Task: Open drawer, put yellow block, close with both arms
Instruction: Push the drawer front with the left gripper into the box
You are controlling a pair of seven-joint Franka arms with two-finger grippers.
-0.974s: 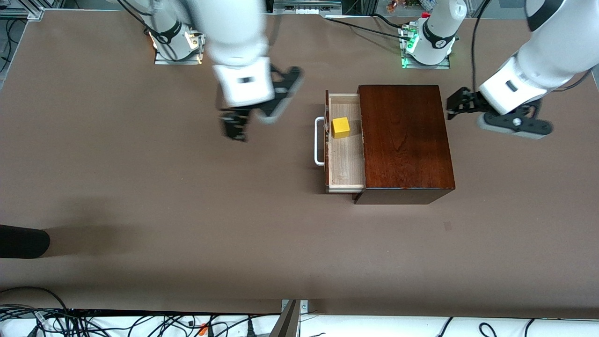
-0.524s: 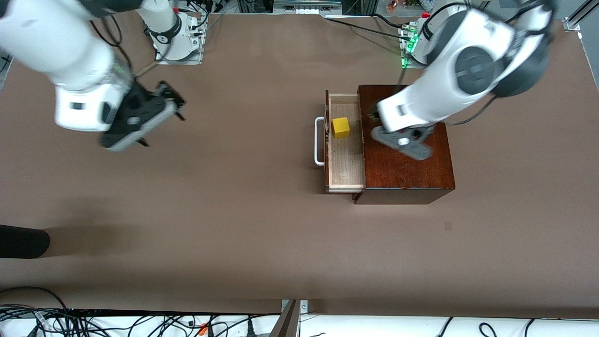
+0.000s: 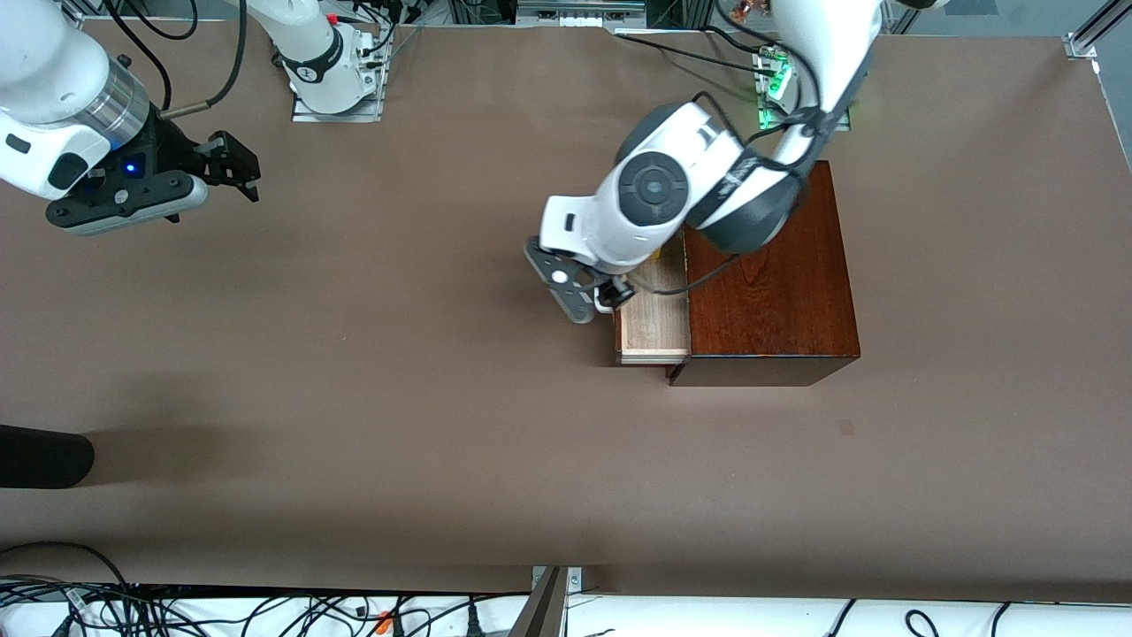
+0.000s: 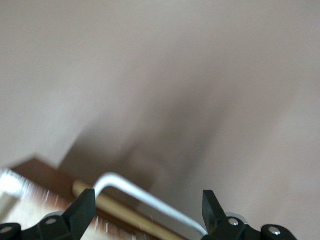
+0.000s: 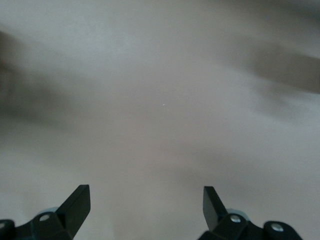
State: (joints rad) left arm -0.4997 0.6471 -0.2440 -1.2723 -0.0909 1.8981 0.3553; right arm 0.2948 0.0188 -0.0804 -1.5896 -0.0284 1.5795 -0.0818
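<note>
One step remains: the pale wooden drawer (image 3: 654, 323) is open in front of its mahogany box (image 3: 768, 274). Left pincer (image 4: 149, 212), spread wide, is at the white handle (image 4: 145, 197); yellow block hidden. Right pincer (image 3: 232, 168), open, waits over the brown tabletop (image 3: 442, 398).
</note>
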